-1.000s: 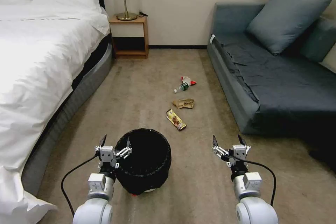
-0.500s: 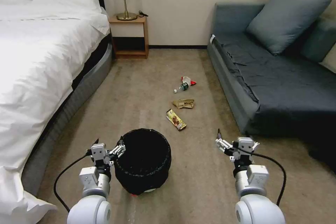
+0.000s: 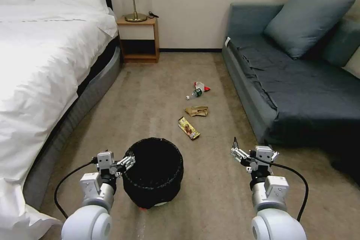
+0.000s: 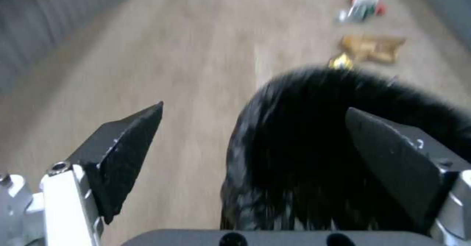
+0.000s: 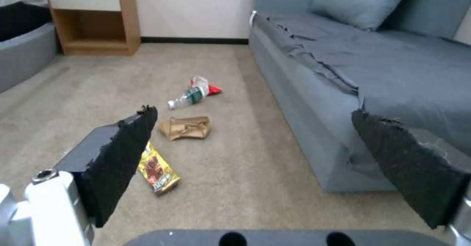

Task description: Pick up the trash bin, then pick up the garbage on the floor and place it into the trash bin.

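The left gripper (image 3: 119,160) sits low at the left rim of the trash bin (image 3: 153,172), its fingers spread wide and straddling the bag-lined edge: in the left wrist view one finger (image 4: 125,154) hangs outside the bin over bare carpet (image 3: 150,93), while the other finger (image 4: 392,161) lies over the black liner on the inner side, the rim passing between them. Whether either pad touches the liner cannot be told. The bin stands upright on the carpet, with a bit of red showing at its base. The right gripper (image 3: 249,150) hovers well apart from the bin on its right, fingers wide and holding nothing. Ahead of those fingers the garbage lies in a loose row on the floor: the gold-brown snack wrapper (image 5: 157,169) nearest, just beyond one fingertip, then the tan paper scrap (image 5: 186,127), then the small bottle (image 5: 189,96) touching the red-and-white wrapper (image 5: 204,86) farthest off. A grey sofa (image 3: 300,82) runs along the far side of the other finger.
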Available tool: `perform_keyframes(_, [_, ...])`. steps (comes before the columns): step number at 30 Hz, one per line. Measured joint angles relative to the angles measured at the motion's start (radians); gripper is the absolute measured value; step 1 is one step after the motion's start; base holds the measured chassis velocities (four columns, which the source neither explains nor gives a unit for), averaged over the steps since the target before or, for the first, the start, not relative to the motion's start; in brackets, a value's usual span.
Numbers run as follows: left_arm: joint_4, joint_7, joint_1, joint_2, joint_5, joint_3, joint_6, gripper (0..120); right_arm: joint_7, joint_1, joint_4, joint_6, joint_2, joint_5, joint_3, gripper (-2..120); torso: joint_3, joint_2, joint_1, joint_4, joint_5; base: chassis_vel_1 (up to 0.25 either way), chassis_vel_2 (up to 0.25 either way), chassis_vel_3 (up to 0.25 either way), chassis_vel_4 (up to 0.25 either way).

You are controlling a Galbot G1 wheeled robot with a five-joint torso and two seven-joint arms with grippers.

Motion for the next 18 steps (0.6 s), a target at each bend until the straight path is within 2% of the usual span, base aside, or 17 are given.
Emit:
perform_keyframes(3, [0.045,-0.06,-0.044,0.028,-0.119,0.006,0.067,100,-0.001,0.006,-0.005,0.0,-0.001,0.0,-0.001,100,0.0,0.0,0.0,-0.0001,0.0001,0.0,0.0,0.0,0.0])
perform_keyframes(9, [0.119,-0.079,-0.084,0.038,-0.149,0.017,0.078,100,-0.002,0.018,-0.012,-0.002,-0.001,0.002,-0.007,100,0.0,0.0,0.0,0.0001,0.0001,0.0,0.0,0.0,0.0])
perform_keyframes(18, [0.226,-0.085,-0.161,0.023,-0.178,0.058,0.077,100,-0.003,0.024,-0.017,-0.003,-0.002,0.006,0.002,100,0.0,0.0,0.0,0.0,0.0002,0.0,0.0,0.0,0.0])
